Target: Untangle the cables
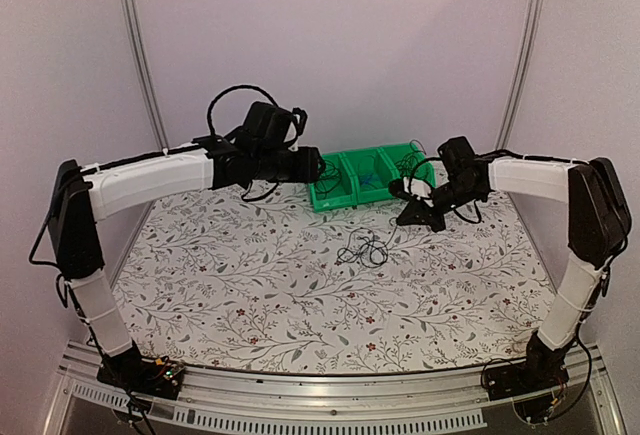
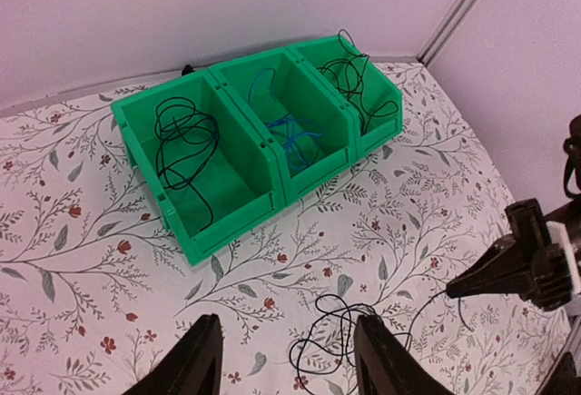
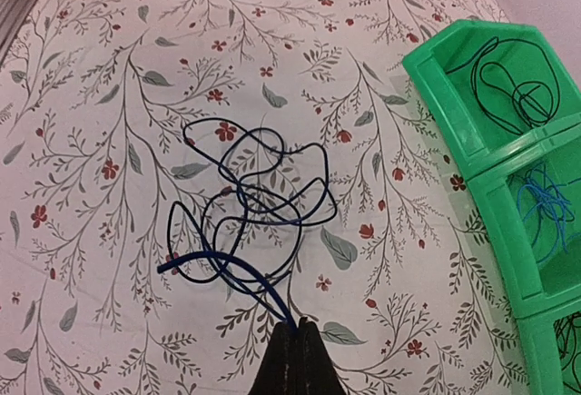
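Evidently your right end effector (image 3: 295, 325), pressed together, pinched one end of the loose tangle of thin dark wires (image 3: 254, 197); its loops lay straight ahead.

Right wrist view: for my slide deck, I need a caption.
Right gripper pinches strands of the dark cable tangle on the floral tablecloth, beside green bins holding other cables.

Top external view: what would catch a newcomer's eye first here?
The bright green bins at the far middle of the floral table stand out. In front lies a small tangle of cables, its strands pinched in the shut right gripper.
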Robot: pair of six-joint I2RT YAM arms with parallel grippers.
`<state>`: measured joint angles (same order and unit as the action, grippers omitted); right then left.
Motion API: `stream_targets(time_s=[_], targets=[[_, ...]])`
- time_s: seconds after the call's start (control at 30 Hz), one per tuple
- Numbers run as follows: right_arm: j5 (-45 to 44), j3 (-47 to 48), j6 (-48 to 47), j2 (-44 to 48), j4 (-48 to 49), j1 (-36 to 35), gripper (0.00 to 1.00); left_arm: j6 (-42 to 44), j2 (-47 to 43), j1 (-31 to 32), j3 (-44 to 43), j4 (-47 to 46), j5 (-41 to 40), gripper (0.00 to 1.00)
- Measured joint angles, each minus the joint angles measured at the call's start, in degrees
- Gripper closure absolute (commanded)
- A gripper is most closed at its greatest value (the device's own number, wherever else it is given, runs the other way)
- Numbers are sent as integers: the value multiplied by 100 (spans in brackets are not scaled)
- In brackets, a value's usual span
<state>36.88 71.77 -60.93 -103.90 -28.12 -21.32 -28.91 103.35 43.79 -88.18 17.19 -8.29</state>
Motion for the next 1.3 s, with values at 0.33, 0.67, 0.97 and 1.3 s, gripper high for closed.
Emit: stream_targets(time_s=[0.33, 0.67, 0.97, 1.3], targets=[[1357, 2197, 1088, 1432, -1099, -4, 100, 1445, -455, 739, 1145, -2194, 1145, 36], [1808, 3508, 1930, 1318, -1443, -7, 100, 2006, 522, 896, 57, -3536, 2103, 52], [1574, 3648, 2472, 1318, -1185, 4, 100, 1550, 1233, 896, 621, -4133, 2511, 98], [1447, 4802, 3967, 1204, -216, 866, 100, 1300, 688, 892, 2085, -4516, 1709, 97]])
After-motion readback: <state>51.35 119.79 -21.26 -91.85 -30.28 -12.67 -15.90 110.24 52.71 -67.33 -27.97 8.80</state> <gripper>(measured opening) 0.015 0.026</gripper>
